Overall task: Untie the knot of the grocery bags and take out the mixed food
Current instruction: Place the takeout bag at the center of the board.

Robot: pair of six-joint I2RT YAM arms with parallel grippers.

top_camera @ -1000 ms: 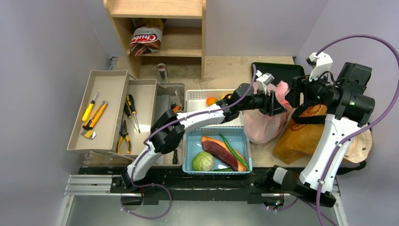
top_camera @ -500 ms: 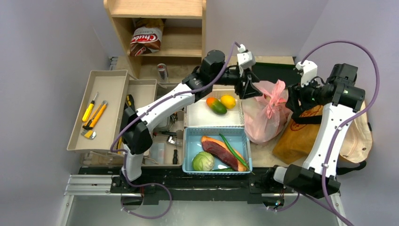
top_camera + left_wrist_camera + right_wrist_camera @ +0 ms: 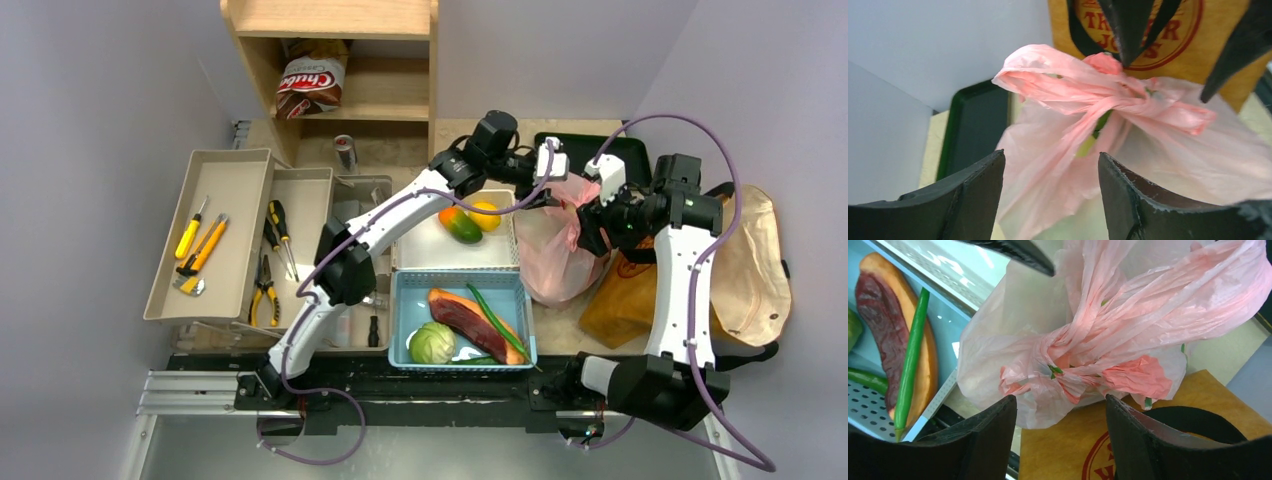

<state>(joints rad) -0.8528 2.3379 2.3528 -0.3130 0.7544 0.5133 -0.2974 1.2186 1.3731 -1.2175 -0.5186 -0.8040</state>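
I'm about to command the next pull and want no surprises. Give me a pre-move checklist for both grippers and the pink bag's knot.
1. Left gripper open: ok.
2. Right gripper open: ok.
3. Knot visible to both wrist cameras: ok.
4. Either gripper gripping the plastic: not ok, neither holds any.
5. Knot undone: not ok, it is tied tight.
6. Pink bag contents identifiable: cannot tell, only green hints show through the plastic.

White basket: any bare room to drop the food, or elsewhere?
Yes: the white basket is bare in its near half, between the mango and the blue bin. The blue bin is crowded with meat slab, round cabbage and green pods. Tight around the pink bag.
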